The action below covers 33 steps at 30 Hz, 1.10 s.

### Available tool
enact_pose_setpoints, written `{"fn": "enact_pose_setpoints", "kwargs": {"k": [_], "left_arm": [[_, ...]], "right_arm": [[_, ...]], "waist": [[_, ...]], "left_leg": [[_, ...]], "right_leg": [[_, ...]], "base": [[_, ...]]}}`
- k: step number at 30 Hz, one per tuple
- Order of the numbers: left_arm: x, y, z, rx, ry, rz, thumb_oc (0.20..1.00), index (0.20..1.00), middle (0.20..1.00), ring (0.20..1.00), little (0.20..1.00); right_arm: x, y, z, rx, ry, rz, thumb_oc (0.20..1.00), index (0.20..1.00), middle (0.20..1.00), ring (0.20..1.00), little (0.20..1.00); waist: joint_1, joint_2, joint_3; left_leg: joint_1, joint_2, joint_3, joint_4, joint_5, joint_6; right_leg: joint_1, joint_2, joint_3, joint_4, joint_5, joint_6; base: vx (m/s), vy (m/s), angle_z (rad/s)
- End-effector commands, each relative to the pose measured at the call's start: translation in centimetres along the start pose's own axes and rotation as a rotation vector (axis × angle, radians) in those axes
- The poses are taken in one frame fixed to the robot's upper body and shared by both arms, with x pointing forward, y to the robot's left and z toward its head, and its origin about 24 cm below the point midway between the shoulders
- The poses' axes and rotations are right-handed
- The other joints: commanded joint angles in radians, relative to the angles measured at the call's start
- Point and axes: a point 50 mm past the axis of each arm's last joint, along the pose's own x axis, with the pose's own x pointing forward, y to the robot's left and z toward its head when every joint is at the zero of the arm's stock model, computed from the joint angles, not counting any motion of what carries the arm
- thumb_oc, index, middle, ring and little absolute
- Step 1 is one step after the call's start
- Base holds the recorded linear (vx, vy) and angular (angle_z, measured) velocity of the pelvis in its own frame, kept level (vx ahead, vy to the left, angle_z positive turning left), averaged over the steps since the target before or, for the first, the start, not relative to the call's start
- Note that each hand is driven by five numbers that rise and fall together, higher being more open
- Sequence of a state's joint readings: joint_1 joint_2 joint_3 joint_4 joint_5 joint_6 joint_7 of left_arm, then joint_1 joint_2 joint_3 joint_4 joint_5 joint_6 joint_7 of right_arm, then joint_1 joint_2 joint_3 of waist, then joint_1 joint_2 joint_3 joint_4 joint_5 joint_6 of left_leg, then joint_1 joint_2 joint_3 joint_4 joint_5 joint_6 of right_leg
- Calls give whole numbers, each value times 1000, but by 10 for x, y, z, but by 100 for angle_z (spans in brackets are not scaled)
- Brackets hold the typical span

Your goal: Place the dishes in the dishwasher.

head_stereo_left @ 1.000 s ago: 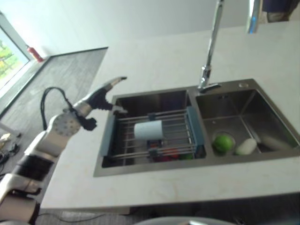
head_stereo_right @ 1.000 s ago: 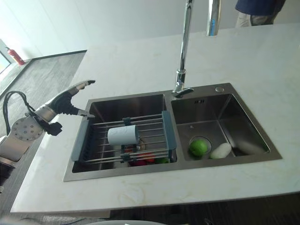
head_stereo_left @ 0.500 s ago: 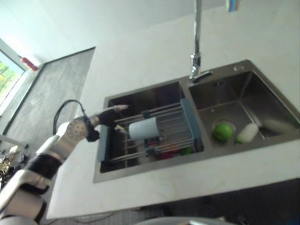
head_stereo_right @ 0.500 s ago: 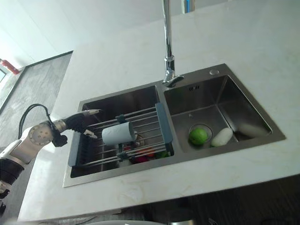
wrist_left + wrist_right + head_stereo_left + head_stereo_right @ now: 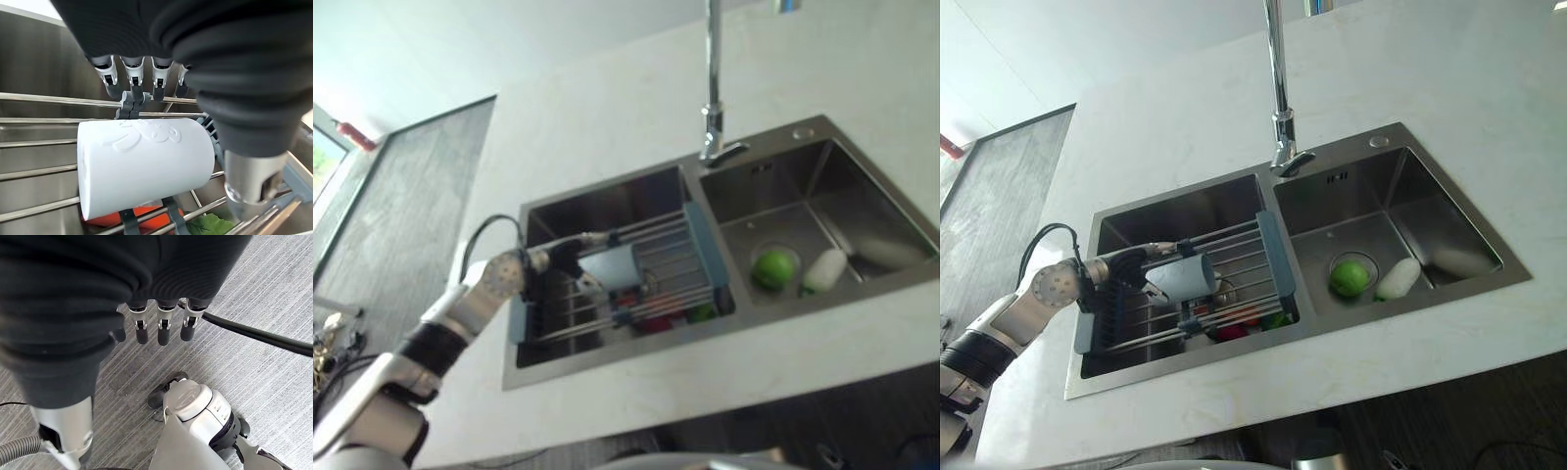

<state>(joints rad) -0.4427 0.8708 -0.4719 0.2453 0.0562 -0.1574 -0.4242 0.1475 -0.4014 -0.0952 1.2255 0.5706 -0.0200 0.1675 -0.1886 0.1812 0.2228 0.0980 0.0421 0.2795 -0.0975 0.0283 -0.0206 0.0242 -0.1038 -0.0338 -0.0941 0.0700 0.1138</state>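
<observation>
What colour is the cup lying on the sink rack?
The cup is plain white, seen best in the left wrist view.

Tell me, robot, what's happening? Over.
Left hand open, fingers over the white cup. Cup lying sideways on sink rack. Right hand open, idle. Nothing blocking.

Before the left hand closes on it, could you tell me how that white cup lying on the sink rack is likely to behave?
The white cup lies on its side across the rack's bars, so a nudge would probably roll it. Its smooth, faintly embossed wall looks rigid and may be slippery. The left hand is open, with fingers beyond it and the thumb nearer, so a wrap grasp seems safer than a push.
</observation>
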Motion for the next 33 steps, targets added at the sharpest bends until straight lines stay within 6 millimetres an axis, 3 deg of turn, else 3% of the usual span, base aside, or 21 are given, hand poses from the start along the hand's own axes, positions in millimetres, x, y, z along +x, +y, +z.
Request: {"fn": "enact_pose_setpoints", "kwargs": {"k": [1,5,10,20,33], "left_arm": [[-5,35,5,-16,-22,112,1000,1000,1000,1000,1000],[0,23,2,-43,0,86,1000,1000,1000,1000,1000],[-2,25,-4,-45,42,133,1000,1000,1000,1000,1000],[-3,13,-25,-55,149,200,1000,1000,1000,1000,1000],[-1,11,-29,-36,184,183,1000,1000,1000,1000,1000]], "right_arm": [[2,3,4,30,-24,5,1000,1000,1000,1000,1000],[0,-2,2,40,-17,-16,1000,1000,1000,1000,1000],[0,-4,14,42,-60,-3,1000,1000,1000,1000,1000],[1,3,20,48,-90,24,1000,1000,1000,1000,1000],[1,6,32,35,-129,44,1000,1000,1000,1000,1000]], "waist": [[-20,-41,-2],[-29,-36,10],[-36,-30,39],[-39,-33,76],[-54,-36,121]], "left_leg": [[27,-19,-43,20,-106,-3],[26,-20,-40,20,-105,-2],[14,-25,-39,20,-101,-6],[-5,-29,-43,25,-94,-5],[-34,-32,-46,28,-87,-8]], "right_leg": [[19,-78,-40,38,-53,87],[14,-82,-36,38,-48,90],[-2,-87,-31,39,-45,92],[-20,-97,-30,40,-37,96],[-53,-102,-17,47,-31,100]], "base": [[8,4,-4],[1,8,-1],[-35,39,-8],[-10,-18,-3],[-4,3,-2]]}}
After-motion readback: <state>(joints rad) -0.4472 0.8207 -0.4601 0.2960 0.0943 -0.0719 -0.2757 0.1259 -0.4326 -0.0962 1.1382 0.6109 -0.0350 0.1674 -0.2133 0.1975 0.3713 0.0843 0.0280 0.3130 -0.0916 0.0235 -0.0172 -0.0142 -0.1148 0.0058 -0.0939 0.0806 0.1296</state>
